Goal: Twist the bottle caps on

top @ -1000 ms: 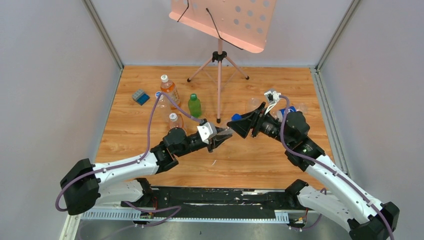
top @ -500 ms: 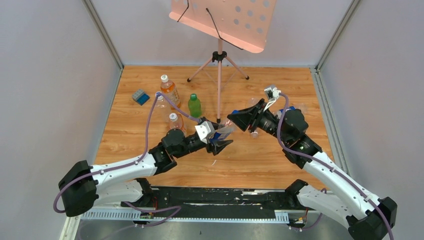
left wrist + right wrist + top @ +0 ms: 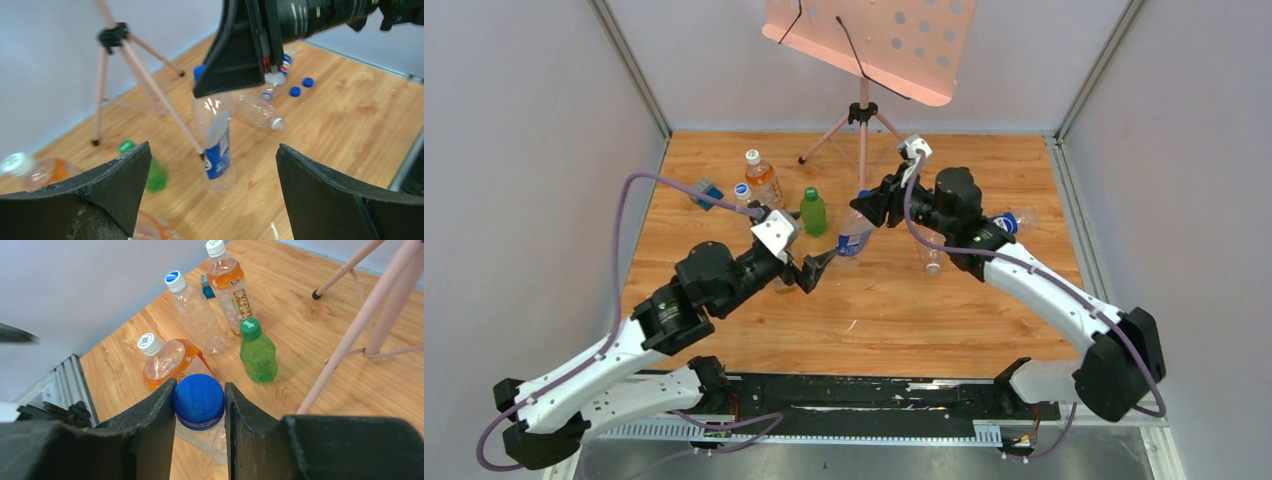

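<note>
In the right wrist view the clear bottle (image 3: 202, 437) under the right gripper (image 3: 199, 390) is almost wholly hidden by the 2 fingers and by its own blue cap (image 3: 199, 402); only a sliver of its shoulder shows below. From above, the gripper's black body covers the grip. The neck threads are out of sight, so how far the cap is turned down cannot be told. The left wrist view cuts off its own fingers (image 3: 100, 190) at the bottom edge, and everything beyond them is blurred. Far off to the left gripper's left, a purple cable partly covers the blue-grey block (image 3: 712, 193).

The blue cap is round and glossy, with faint lettering on its flat top. It sits on the neck of the upright bottle, clamped between the right fingers. The left gripper (image 3: 212, 148) stands wide apart and empty, level with the bottle's blue label and not touching it. 2 loose blue caps (image 3: 295, 91) lie on the wood beyond the right gripper, near a lying bottle (image 3: 257, 107). Past the clamped cap stand a green bottle (image 3: 257, 352), 2 orange ones (image 3: 167, 360) and a clear one (image 3: 197, 315), all capped.
</note>
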Controlling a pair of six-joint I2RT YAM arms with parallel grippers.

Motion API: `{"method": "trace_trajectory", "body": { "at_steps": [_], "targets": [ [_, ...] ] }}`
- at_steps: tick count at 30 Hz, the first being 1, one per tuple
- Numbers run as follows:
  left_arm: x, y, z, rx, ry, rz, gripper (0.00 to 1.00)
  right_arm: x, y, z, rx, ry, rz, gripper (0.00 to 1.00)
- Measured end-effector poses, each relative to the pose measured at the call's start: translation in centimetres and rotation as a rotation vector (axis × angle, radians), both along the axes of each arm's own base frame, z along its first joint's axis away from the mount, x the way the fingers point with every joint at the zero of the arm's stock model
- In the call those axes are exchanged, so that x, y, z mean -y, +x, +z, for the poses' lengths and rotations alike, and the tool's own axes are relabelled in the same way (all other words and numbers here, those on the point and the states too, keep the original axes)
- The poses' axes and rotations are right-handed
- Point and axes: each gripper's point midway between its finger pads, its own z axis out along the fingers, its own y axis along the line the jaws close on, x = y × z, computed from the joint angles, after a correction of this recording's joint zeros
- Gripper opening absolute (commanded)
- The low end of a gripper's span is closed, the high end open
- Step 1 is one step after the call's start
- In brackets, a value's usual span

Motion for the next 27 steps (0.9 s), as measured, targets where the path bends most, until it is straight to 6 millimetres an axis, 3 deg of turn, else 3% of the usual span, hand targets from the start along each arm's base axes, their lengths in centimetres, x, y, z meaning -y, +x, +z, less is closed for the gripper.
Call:
{"method": "trace_trajectory", "body": {
  "at_steps": [5,8,11,15,20,27],
  "targets": [
    [-5.0,1.0,3.0,0.023,0.100,0.187,1.00,-2.4,2.0,-3.2,-0.024,-0.072,0.064,0.00],
    [-7.4,1.9,3.6,0.053,0.153,0.293,1.00,-3.6,3.1,-5.1,-0.026,-0.107,0.101,0.01],
    [-9.4,2.5,2.9,0.077,0.213,0.377,1.00,-4.9,4.0,-6.5,-0.012,-0.138,0.128,0.01],
    [-10.7,3.0,0.4,0.109,0.273,0.437,1.00,-6.2,4.5,-7.8,0.016,-0.170,0.156,0.02],
    [-11.8,3.6,-2.4,0.134,0.331,0.488,1.00,-8.0,4.9,-7.8,0.065,-0.190,0.190,0.05],
    [-13.5,4.3,-1.4,0.169,0.263,0.560,1.00,-9.0,4.6,-8.0,0.100,-0.208,0.218,0.13]
  ]
}}
